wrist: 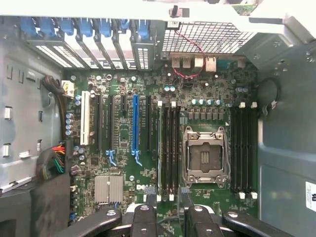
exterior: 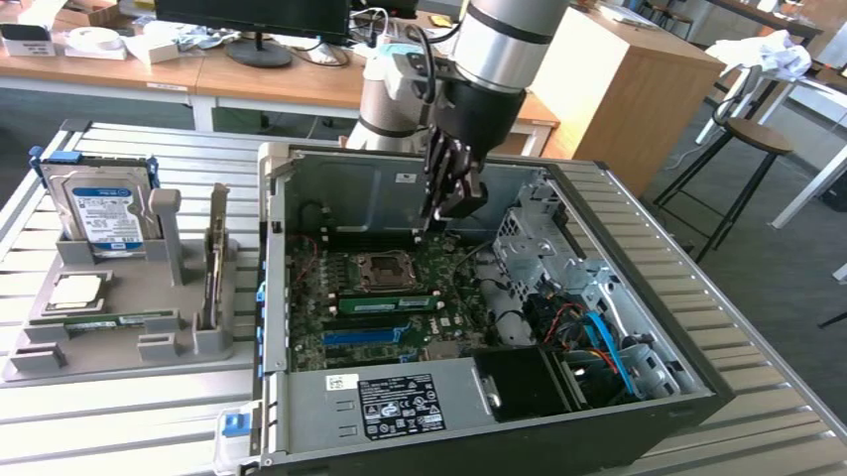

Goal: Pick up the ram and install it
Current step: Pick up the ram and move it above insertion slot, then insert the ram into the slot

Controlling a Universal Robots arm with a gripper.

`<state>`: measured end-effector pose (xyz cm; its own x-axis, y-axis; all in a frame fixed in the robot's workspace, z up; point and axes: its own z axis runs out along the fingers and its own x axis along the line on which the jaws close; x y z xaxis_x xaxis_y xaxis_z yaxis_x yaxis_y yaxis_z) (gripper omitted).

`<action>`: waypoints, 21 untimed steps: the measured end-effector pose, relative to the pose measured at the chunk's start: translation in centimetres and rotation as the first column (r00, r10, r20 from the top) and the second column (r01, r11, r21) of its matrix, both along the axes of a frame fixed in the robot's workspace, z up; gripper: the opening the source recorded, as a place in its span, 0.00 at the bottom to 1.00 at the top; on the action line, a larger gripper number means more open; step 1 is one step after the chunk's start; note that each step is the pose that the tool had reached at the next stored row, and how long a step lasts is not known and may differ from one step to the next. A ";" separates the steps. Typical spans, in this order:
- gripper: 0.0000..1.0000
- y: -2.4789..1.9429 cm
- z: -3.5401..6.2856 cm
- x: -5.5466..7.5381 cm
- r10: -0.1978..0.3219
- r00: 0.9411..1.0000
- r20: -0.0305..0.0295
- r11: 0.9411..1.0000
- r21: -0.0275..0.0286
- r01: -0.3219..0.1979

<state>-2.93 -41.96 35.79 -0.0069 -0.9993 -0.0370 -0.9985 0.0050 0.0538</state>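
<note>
- Off to the exterior view's left of the CPU socket (exterior: 384, 268), outside the computer case (exterior: 341, 178), a gray holder (exterior: 198, 342) sits on the worktop (exterior: 133, 426). It carries the hard drive (exterior: 103, 210) and the processor chip (exterior: 73, 291). A thin greenish strip (exterior: 117, 319) also lies flat in it; can't tell what that is.
- The ram (exterior: 384, 302): you've got a green stick standing in the slot bank just beside the CPU socket, between the socket and the blue slot (exterior: 371, 335). Its long axis runs along the exterior view's left-right, parallel to the blue slot. I read it as seated, but the latches are too small to confirm.
- End effector (exterior: 450, 206): released, jaws part open, nothing between them. It hangs above the CPU socket area, touching nothing, so the ram lies below it and apart from it.
- Wrist view: the end effector (wrist: 168, 219) looks straight down. The slot bank (wrist: 168, 148) beside the CPU socket (wrist: 205, 158) runs lengthwise into the gap between the fingers (wrist: 143, 219), so the jaws straddle the stick's thin side.
- Single arm, so no choice of side for you.
</note>
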 end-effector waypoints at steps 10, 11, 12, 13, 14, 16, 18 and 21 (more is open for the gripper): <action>0.31 0.00 0.65 0.0 0.000 1.000 0.000 1.000 0.000 0.000; 0.31 0.00 0.65 0.0 0.000 1.000 0.000 1.000 0.000 0.000; 0.31 0.00 0.65 0.0 0.000 1.000 0.000 1.000 0.000 0.000; 0.31 0.00 0.65 0.0 0.000 1.000 0.000 1.000 0.000 0.000; 0.31 0.00 0.65 0.0 0.000 1.000 0.000 1.000 0.000 0.000; 0.31 0.00 0.65 0.0 0.000 1.000 0.000 1.000 0.000 0.000; 0.31 0.00 0.65 0.0 0.000 1.000 0.000 1.000 0.000 0.000; 0.29 0.00 0.65 0.0 0.000 1.000 0.000 1.000 0.000 0.000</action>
